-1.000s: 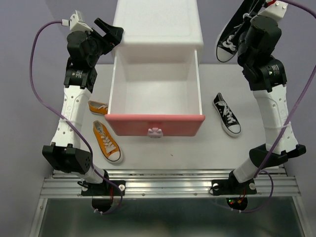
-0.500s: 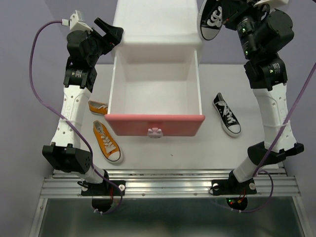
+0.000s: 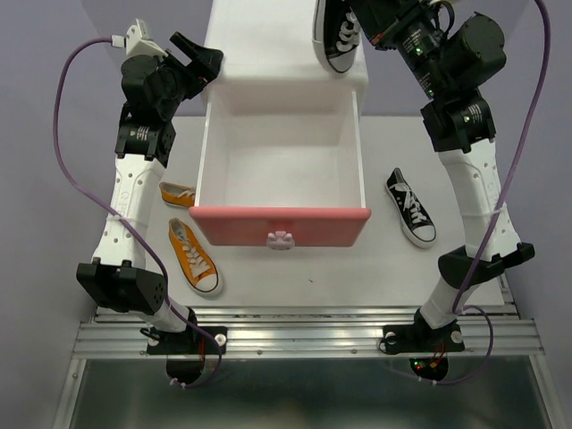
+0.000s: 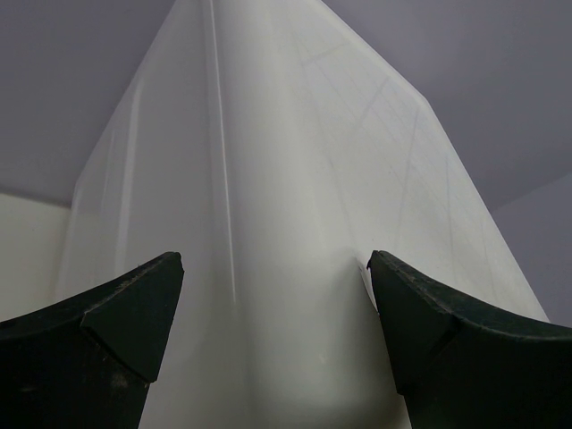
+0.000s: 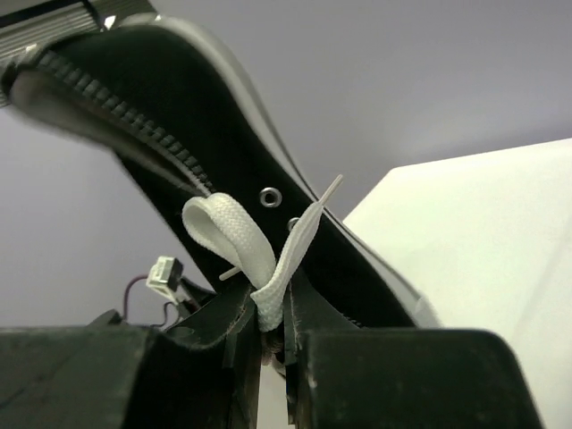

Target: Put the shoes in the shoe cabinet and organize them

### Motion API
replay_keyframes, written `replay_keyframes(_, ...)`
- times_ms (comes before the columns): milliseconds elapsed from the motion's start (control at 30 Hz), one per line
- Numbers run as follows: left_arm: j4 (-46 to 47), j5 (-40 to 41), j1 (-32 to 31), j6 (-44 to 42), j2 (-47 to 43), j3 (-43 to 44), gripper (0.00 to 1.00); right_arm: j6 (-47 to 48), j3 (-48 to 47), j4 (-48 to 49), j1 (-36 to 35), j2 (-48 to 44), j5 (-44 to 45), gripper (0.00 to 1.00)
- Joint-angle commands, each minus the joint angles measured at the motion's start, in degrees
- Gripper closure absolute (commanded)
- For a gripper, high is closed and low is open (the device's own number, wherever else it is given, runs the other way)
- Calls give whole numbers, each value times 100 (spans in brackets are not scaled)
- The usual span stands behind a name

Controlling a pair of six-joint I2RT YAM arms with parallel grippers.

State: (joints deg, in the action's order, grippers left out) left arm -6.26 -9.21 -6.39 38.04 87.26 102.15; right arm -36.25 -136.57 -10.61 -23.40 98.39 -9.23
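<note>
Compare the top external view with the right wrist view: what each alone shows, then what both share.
Top external only: the open dark pink drawer, empty; two orange canvas sneakers left of it; a second black canvas sneaker right of it. Right wrist only: the right gripper shut on a white lace, by metal eyelets. Both: the held black canvas sneaker and the white plastic cabinet.

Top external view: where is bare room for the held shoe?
The pink drawer floor is bare for the held shoe. Left of it two orange shoes crowd the table; right of it one black shoe leaves bare strips.
</note>
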Motion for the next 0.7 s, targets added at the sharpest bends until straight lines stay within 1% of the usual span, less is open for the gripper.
replay_keyframes(0, -1703, 60, 42, -543, 221, -345, 5, -392, -528, 989, -261, 4, -544, 99)
replay_keyframes(33, -1703, 60, 42, -543, 212, -353, 5, -418, -572, 1000, -262, 48, -579, 99)
replay_keyframes(67, -1712, 60, 42, -543, 203, -380, 5, -383, -607, 1000, -418, 75, -649, 99)
replay_keyframes(133, -1703, 69, 42, -543, 186, -397, 5, -304, -616, 1315, -490, 128, -676, 99)
replay_keyframes(267, -1677, 60, 42, -517, 186, -397, 5, -611, -406, 1325, -744, 128, -878, 99)
replay_keyframes(467, -1615, 78, 42, -517, 168, -467, 5, -365, -80, 719, -1456, 102, -826, 99)
replay_keyframes(633, -1554, 86, 42, -482, 159, -512, 5, 73, 289, 158, -1992, -12, -378, 99)
replay_keyframes(667, -1545, 95, 42, -473, 159, -520, 5, 118, 350, 34, -2159, -39, -160, 99)
